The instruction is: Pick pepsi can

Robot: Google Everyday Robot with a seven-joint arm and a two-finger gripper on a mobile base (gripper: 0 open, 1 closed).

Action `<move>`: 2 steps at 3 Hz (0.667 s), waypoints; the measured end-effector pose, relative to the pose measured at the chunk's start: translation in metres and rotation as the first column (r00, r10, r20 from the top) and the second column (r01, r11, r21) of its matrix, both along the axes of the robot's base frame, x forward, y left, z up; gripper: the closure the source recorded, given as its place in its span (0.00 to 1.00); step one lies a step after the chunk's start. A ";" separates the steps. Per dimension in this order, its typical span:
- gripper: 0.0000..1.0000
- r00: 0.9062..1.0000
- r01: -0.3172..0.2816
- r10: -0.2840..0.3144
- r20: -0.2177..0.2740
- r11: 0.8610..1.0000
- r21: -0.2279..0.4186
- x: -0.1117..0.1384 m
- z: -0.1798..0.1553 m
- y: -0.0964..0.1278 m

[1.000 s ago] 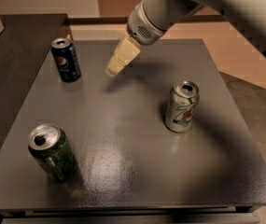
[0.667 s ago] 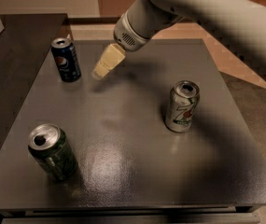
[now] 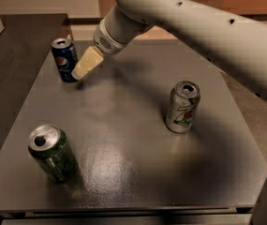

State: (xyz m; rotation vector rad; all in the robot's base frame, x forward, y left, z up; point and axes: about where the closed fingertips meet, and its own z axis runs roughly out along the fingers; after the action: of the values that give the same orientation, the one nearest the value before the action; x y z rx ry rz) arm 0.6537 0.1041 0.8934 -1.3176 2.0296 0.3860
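at the near left of the dark grey matte tabletop a dark green drink can with a silver top stands upright. farther back, near the far left corner, the dark navy-blue pepsi can with its round red-white-blue logo stands upright. just beside its right side, the cream-coloured gripper slants down-left; i cannot tell whether it is spread or pressed together. right of centre stands a silver-white can with green and red print.
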 end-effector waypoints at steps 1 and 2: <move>0.00 1.000 0.007 -0.007 -0.006 1.000 0.030 0.006 -0.002 0.021; 0.00 1.000 -0.015 0.016 -0.006 0.998 0.054 0.004 -0.003 0.038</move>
State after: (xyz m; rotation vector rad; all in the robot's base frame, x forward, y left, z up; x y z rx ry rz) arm 0.6580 0.1425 0.8903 -1.3014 2.0016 0.4502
